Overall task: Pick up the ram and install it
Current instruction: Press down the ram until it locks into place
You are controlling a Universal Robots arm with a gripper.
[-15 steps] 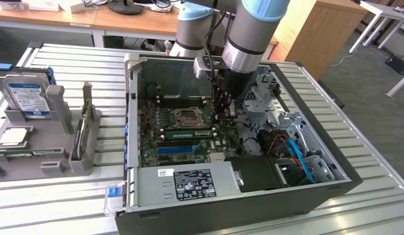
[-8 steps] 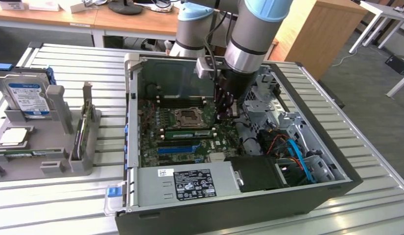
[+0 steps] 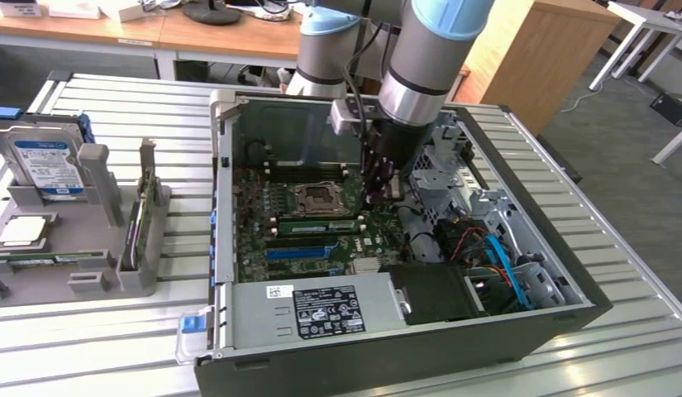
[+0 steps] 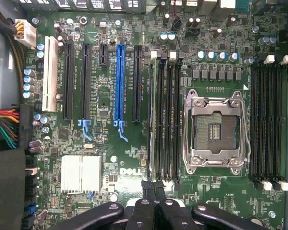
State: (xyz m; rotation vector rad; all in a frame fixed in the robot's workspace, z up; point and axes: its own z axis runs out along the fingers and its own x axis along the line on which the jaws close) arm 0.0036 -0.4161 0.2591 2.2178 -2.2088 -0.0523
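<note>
One computer case [image 3: 352, 331]; one motherboard [image 4: 110, 143]; one empty CPU socket [image 4: 215, 132]; one blue slot [image 4: 119, 84]; one white slot [image 4: 50, 74]; one ram [image 4: 153, 115] stick seated; one hard drive [image 3: 45, 165] on rack

green motherboard [image 4: 134, 143], blue slot [image 4: 119, 81], black pincer [image 4: 153, 189]

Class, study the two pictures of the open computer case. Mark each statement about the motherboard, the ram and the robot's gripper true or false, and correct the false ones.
1. The ram sits in a slot beside the CPU socket. True.
2. The gripper is wide open. False: its fingers are shut.
3. The CPU socket holds a fan. False: it is bare.
4. The long blue slot is empty. True.
5. The hard drive is inside the computer case. False: it stands in a grey holder outside it.
</note>
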